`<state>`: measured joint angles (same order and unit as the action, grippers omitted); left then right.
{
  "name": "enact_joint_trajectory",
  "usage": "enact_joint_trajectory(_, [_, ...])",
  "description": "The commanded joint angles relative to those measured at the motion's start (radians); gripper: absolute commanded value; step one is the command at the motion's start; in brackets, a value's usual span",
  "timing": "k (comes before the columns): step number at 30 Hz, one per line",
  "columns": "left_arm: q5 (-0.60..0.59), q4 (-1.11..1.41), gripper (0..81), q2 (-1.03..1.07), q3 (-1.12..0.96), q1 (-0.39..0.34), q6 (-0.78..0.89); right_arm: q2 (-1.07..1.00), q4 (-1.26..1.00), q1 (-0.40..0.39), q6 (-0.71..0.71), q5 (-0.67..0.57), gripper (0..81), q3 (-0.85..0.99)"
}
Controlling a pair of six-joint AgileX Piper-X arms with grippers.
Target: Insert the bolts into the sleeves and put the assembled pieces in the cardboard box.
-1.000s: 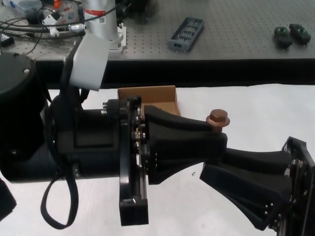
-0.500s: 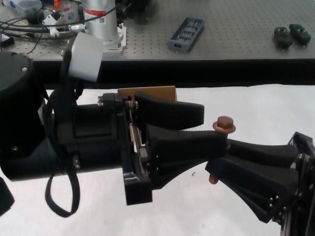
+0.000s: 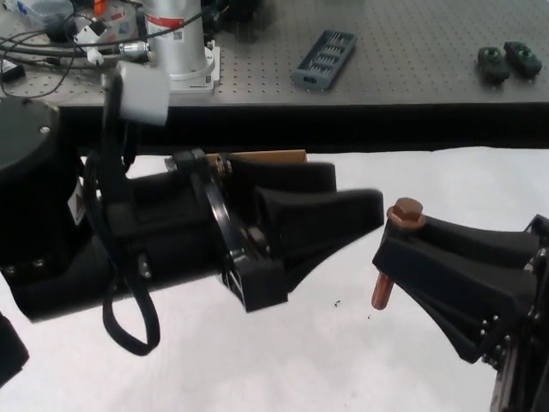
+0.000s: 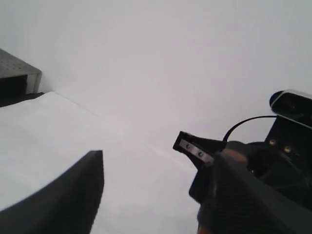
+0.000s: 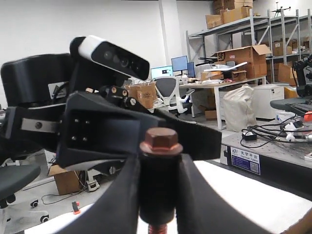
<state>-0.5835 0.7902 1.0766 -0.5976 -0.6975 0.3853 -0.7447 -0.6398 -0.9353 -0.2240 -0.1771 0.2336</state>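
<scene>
Copper-coloured metal bolt [image 3: 405, 215], hexagonal flanged head, threaded shank; it stands upright, head uppermost, in the air above the counter [image 3: 446, 176], its lower shank bare beneath the fingers. Black cylindrical sleeve [image 5: 157, 185], smooth and matt, sits around the shank directly under the head, with thread showing below it. Right end effector [image 3: 388, 249], black moulded plastic with two broad tapering fingers, is closed on the bolt at its sleeved part, one finger on each side. Left end effector [image 3: 356, 190], of the same black make, lies level with its tips pointing at the bolt head and just beside it; its fingers are spread apart and hold nothing, and white surface shows between them in the left wrist view. Brown cardboard box [image 3: 273, 156], plain and open-topped, sits on the counter beyond the left arm, which hides most of it. The counter is covered in a white, faintly creased sheet. Behind it is a grey perforated metal board [image 3: 412, 77] carrying a dark ribbed tray [image 3: 326, 57], two small black fittings [image 3: 509, 60], a silver post [image 3: 176, 34] and loose cables [image 3: 51, 39]. The room has white walls, metal shelving with cartons [image 5: 243, 29], a monitor [image 5: 178, 63] and an office chair [image 5: 168, 87].
</scene>
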Motion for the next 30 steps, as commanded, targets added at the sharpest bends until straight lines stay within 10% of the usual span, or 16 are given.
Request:
enact_joint_trajectory(1, [0.054, 0.047, 47.0, -0.004, -0.005, 0.009, 0.020, 0.006, -0.018, 0.005, 0.000, 0.019, 3.7, 0.013])
enact_joint_trajectory(14, [0.220, -0.122, 46.1, -0.004, -0.005, 0.166, 0.023, -0.229, 0.554, 0.155, -0.020, 0.093, 3.7, 0.381])
enact_joint_trajectory(30, [0.411, -0.531, 34.8, -0.108, -0.005, 0.176, -0.296, -0.775, 0.884, 0.307, -0.037, 0.019, 3.7, 0.919])
